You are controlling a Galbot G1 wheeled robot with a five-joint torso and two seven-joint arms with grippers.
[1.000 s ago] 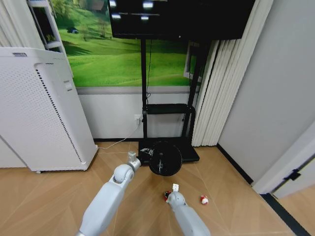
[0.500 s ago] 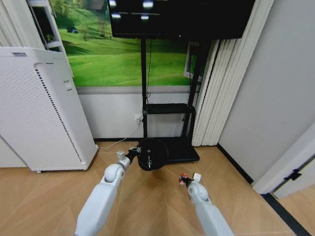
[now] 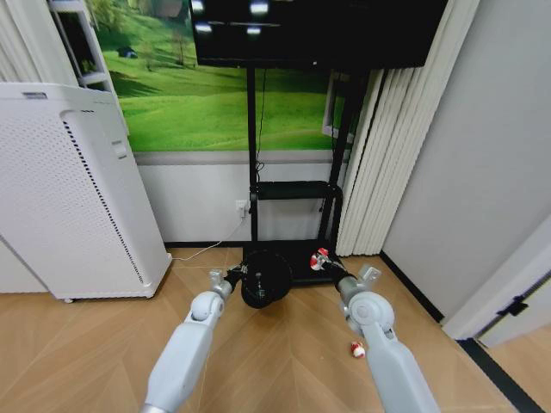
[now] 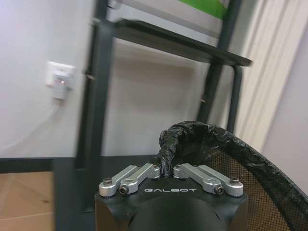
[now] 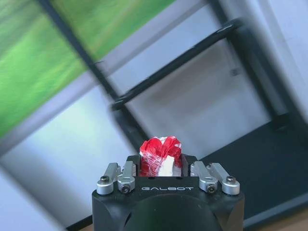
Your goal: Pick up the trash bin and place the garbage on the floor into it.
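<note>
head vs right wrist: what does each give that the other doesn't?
Head view alone: left gripper shut on the rim of the black trash bin, held off the floor; a second red-and-white scrap lying on the wood floor; the white perforated appliance.
Right wrist view alone: a close look at the fingers pinching the crumpled scrap.
Both: right gripper shut on a red-and-white scrap, raised beside the bin, with the black stand behind.

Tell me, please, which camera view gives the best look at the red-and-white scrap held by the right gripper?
The right wrist view: the red-and-white scrap sits large and crumpled between the right gripper's jaws. The head view shows it as a tiny red speck at the arm's tip, beside the trash bin.
</note>
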